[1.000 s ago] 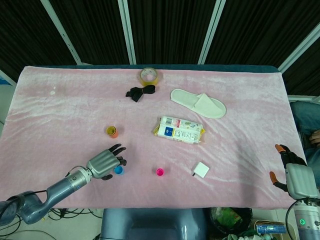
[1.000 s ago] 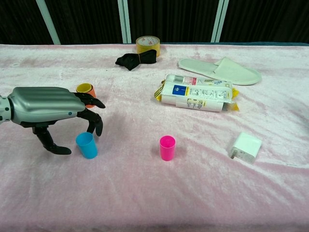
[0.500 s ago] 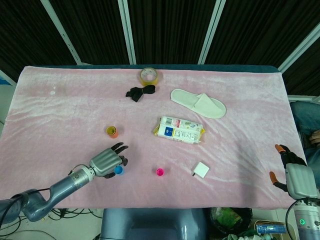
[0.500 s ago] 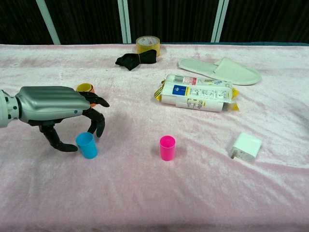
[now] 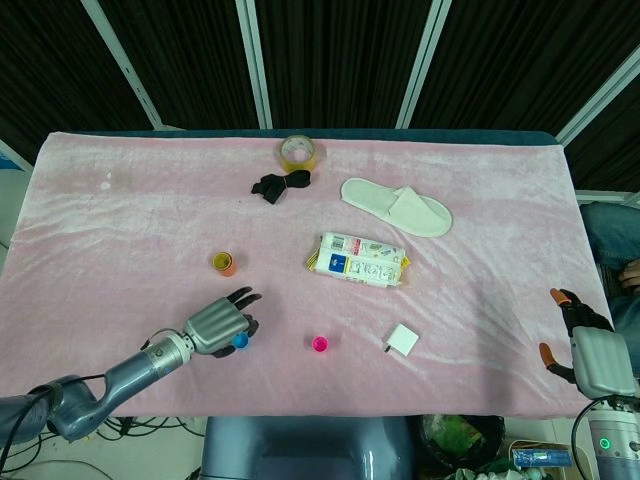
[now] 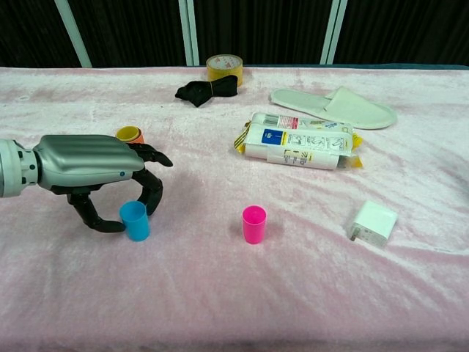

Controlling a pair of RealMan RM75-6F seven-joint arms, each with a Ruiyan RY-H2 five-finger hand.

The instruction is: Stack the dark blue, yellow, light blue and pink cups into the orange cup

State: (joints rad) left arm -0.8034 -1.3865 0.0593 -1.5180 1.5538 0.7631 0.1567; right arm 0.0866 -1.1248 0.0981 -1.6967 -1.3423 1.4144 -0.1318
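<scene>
The light blue cup (image 6: 135, 220) stands upright on the pink cloth, and in the head view the light blue cup (image 5: 240, 341) shows just under my left hand's fingers. My left hand (image 6: 88, 165) hovers over it, thumb at the cup's left side and curved fingers just behind it; the cup is not lifted. The pink cup (image 6: 254, 224) stands alone to the right, also pink cup (image 5: 320, 344). The orange cup (image 6: 132, 136), with the yellow cup nested inside, sits behind the hand, also orange cup (image 5: 224, 263). My right hand (image 5: 585, 350) hovers over the table's right front edge, fingers apart, holding nothing.
A white charger block (image 6: 374, 223) lies right of the pink cup. Further back are a printed packet (image 6: 299, 141), a white slipper (image 6: 335, 107), a black cloth bow (image 6: 207, 91) and a tape roll (image 6: 223, 68).
My left hand has slid right and lowered, so thumb and fingers now bracket the light blue cup, which has shifted slightly right. The right hand has not moved.
</scene>
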